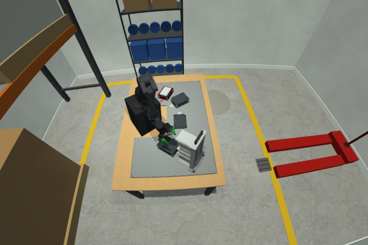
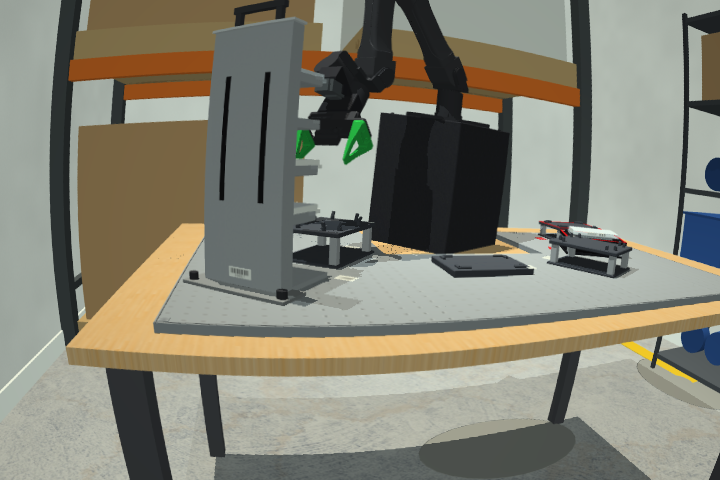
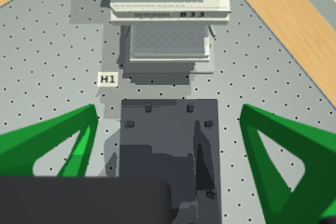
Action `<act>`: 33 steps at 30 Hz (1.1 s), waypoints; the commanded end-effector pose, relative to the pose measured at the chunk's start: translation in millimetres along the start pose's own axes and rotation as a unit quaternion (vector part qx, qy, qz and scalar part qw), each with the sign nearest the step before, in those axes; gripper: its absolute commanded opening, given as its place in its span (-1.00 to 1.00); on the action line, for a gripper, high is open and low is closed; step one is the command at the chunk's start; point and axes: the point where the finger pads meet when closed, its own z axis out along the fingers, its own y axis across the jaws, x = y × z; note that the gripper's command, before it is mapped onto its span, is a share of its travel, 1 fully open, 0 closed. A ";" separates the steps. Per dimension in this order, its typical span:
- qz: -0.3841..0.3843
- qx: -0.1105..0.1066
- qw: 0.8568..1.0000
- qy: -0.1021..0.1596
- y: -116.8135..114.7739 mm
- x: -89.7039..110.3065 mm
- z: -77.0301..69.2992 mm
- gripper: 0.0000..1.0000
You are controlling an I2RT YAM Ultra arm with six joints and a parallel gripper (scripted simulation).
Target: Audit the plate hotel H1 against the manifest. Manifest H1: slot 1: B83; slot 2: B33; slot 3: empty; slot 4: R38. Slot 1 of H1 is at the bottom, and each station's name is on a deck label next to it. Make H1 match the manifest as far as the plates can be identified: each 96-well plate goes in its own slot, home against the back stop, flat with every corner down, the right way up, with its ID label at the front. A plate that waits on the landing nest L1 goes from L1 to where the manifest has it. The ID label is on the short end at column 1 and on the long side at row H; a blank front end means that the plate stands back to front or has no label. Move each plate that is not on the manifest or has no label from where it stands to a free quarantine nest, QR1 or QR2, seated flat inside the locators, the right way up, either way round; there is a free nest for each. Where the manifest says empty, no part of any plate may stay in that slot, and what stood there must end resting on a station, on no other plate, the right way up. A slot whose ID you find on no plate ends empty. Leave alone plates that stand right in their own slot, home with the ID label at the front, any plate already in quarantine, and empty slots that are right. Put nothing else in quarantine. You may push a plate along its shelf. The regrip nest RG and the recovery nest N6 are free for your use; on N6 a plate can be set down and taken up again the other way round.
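The grey plate hotel H1 (image 2: 256, 152) stands at the front of the deck; it also shows in the top view (image 1: 190, 147). My gripper (image 2: 331, 141) with green fingers is open and empty, hovering in front of the hotel's middle shelves, above an empty dark nest (image 2: 332, 229). In the wrist view the fingers look down on that nest (image 3: 171, 154) and the H1 deck label (image 3: 107, 79). At the top edge a white plate (image 3: 171, 10) shows a front label reading B33; another plate (image 3: 170, 42) lies on a lower shelf, its label hidden.
A red-framed nest at the back holds a white plate (image 2: 592, 232). A raised dark nest (image 1: 180, 99) stands beside it. A flat dark nest (image 2: 481, 263) lies mid-deck. The black arm base (image 2: 437, 181) stands behind.
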 end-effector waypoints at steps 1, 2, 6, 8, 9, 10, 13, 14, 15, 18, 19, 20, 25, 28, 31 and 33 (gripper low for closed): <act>-0.001 -0.001 1.000 -0.005 -1.0 -10.5 8.7 1.00; -0.001 0.000 1.000 -0.005 -1.1 -11.7 9.8 1.00; -0.002 0.000 1.000 -0.006 -1.0 -17.5 14.2 1.00; -0.001 0.000 1.000 -0.005 -0.9 -17.9 15.6 1.00; -0.001 0.000 1.000 -0.005 -0.9 -17.9 15.6 1.00; -0.006 0.004 1.000 -0.023 -4.3 -34.5 10.7 1.00; -0.003 0.000 1.000 -0.010 -1.2 -27.0 18.8 1.00; -0.003 -0.001 1.000 -0.010 -0.6 -27.2 18.8 1.00; -0.003 0.002 1.000 -0.011 -2.5 -23.8 14.4 1.00; -0.003 0.002 1.000 -0.011 -2.5 -23.8 14.4 1.00; -0.003 0.002 1.000 -0.011 -2.5 -23.8 14.4 1.00; -0.003 0.002 1.000 -0.011 -2.5 -23.8 14.4 1.00; -0.003 0.002 1.000 -0.011 -2.5 -23.8 14.4 1.00; -0.003 0.002 1.000 -0.011 -2.5 -23.8 14.4 1.00; -0.003 0.002 1.000 -0.011 -2.5 -23.8 14.4 1.00; -0.003 0.002 1.000 -0.011 -2.5 -23.8 14.4 1.00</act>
